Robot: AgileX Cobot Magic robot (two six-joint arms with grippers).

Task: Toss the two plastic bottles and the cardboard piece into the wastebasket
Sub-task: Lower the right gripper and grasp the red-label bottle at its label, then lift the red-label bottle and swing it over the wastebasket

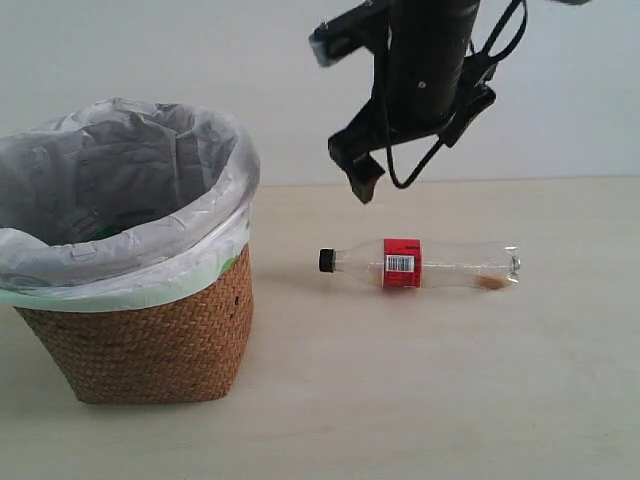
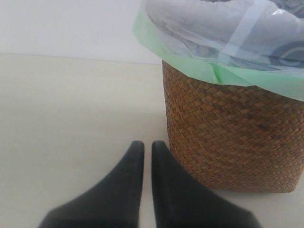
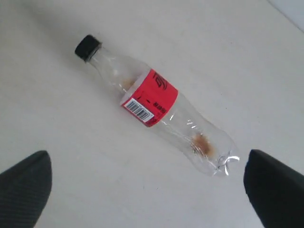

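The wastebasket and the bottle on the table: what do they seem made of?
Wastebasket: probably woven wicker, brown, matte; the weave shows. Its liner: thin translucent plastic film, wrinkled. Bottle: clear glossy plastic, see-through, with a red label.

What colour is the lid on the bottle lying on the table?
The cap is black; the right wrist view shows it best.

Bright, even light, soft shadows
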